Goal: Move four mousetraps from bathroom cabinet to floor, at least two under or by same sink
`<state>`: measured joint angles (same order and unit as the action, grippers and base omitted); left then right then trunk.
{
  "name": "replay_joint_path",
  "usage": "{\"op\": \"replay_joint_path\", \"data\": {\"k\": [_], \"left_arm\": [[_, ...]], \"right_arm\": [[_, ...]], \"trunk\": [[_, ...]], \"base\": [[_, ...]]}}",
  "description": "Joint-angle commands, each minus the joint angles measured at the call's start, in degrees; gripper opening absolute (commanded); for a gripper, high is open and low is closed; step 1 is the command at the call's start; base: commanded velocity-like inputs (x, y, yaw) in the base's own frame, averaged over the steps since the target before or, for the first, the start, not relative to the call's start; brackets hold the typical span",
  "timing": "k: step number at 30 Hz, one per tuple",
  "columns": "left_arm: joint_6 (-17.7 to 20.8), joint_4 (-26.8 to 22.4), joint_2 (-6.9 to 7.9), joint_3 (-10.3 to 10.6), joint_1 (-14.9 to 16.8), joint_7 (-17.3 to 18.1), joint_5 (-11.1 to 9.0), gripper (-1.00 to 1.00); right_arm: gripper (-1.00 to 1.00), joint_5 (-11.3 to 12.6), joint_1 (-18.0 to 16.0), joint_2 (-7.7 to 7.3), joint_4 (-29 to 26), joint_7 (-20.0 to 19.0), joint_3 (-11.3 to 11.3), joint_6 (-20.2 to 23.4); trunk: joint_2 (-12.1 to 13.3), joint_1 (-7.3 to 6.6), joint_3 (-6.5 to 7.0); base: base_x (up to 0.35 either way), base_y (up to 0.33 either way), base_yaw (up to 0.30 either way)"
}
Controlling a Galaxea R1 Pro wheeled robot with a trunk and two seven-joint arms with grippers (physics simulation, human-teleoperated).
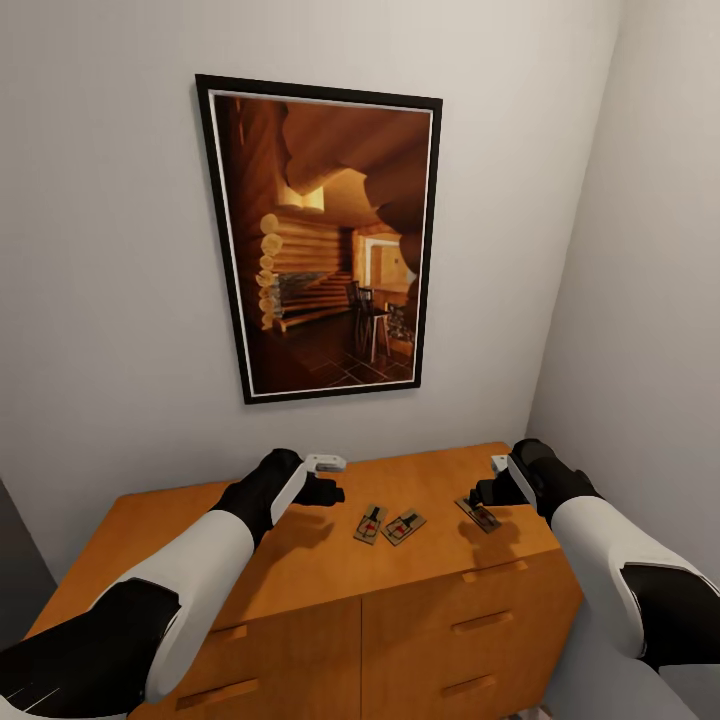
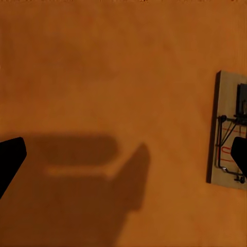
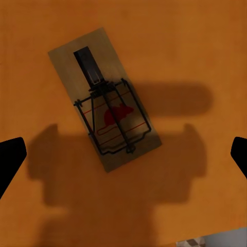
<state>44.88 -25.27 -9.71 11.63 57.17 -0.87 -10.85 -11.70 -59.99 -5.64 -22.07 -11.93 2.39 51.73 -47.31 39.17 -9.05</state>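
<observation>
Three mousetraps lie on the flat top of the orange-brown cabinet (image 1: 200, 530): two side by side in the middle (image 1: 370, 523) (image 1: 403, 526) and one nearer the right end (image 1: 479, 514). My right gripper (image 1: 487, 493) hangs open just above that right mousetrap (image 3: 105, 118), which lies slanted between the dark fingertips (image 3: 10, 157). Left of the middle pair, my left gripper (image 1: 322, 492) is open over bare wood, with one mousetrap (image 2: 226, 136) beside its fingertip (image 2: 239, 154). The bathroom sink is out of view. A sliver of bathroom floor (image 3: 216, 241) shows past the cabinet's edge.
A large framed picture of a log-cabin room (image 1: 325, 240) hangs on the white wall behind the cabinet. A side wall (image 1: 650, 300) closes in on the right. Drawers with bar handles (image 1: 480, 620) fill the cabinet front.
</observation>
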Motion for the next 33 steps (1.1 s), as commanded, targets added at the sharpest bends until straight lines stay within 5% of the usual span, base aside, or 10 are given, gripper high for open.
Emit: {"op": "replay_joint_path", "data": {"k": [1,33], "left_arm": [[0.2,-0.1,0.04,0.3,0.1,-0.1,-0.3,1.0],[0.2,-0.1,0.04,0.3,0.1,-0.1,-0.3,1.0]], "right_arm": [[1.0,-0.6,0.0,0.02,-0.1,-0.5,0.3,0.2],[1.0,-0.5,0.0,0.02,-0.1,-0.5,0.3,0.2]], "trunk": [[-0.1,0.01,-0.09],[-0.1,0.01,-0.09]], "base": [[0.0,0.0,0.0],[0.0,0.0,0.0]]}}
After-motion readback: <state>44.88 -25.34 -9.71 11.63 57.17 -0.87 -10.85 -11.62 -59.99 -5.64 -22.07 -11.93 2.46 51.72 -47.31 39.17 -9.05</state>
